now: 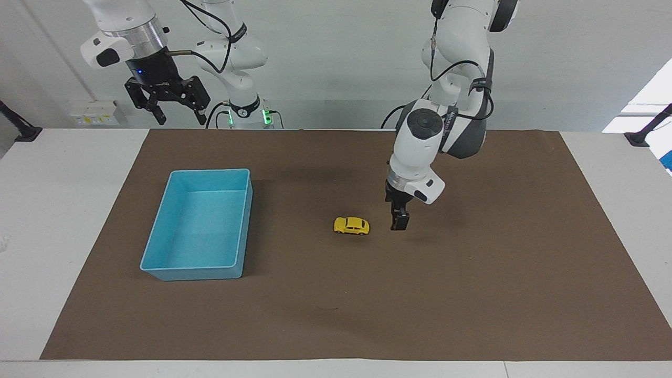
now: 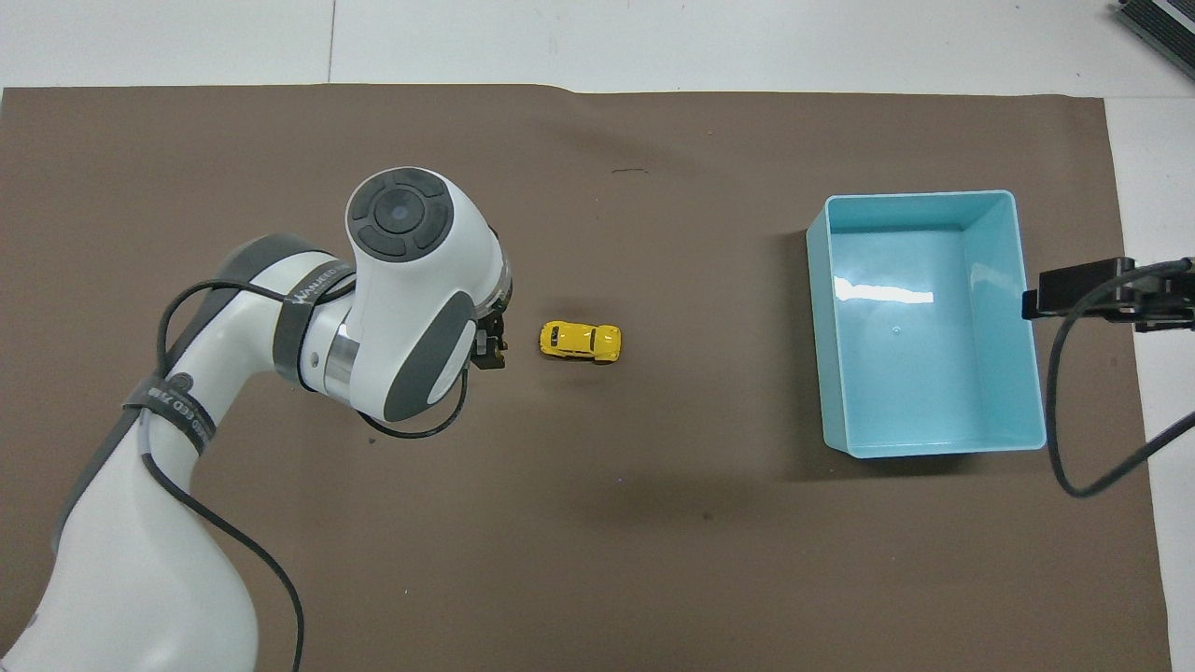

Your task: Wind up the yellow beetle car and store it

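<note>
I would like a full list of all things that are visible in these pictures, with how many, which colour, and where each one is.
yellow beetle car: one, yellow, on the mat near the table's middle, untouched.
bin: one, light blue, empty, on the mat toward the right arm's end.
mat: one, brown, covering most of the table.
table: one, white.
left gripper: one, black, low over the mat beside the car, open.
right gripper: one, black, raised near its base, waiting, fingers open.
</note>
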You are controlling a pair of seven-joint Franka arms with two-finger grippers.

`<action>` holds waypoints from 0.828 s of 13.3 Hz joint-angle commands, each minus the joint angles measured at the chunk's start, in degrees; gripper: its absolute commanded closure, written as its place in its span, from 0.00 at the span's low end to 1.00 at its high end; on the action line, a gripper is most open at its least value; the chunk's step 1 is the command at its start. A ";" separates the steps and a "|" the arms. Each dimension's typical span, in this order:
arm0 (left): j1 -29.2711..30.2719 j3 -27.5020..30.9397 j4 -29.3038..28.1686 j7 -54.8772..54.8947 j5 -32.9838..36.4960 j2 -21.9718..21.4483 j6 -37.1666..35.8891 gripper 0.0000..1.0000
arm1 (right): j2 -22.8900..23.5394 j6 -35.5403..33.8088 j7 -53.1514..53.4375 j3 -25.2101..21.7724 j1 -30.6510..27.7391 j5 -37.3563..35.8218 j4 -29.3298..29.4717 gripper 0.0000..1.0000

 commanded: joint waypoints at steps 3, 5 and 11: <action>-5.55 0.94 2.59 -5.44 0.95 7.72 2.56 0.00 | -0.25 -0.54 -1.53 0.18 -0.75 1.05 -0.32 0.00; -6.45 0.94 2.76 -6.77 0.96 7.74 4.67 0.00 | -0.25 -0.54 -1.53 0.18 -0.75 1.05 -0.32 0.00; -6.45 0.94 2.68 -8.00 1.22 8.79 8.63 0.00 | -0.25 -0.54 -1.44 0.18 -0.75 1.05 -0.32 0.00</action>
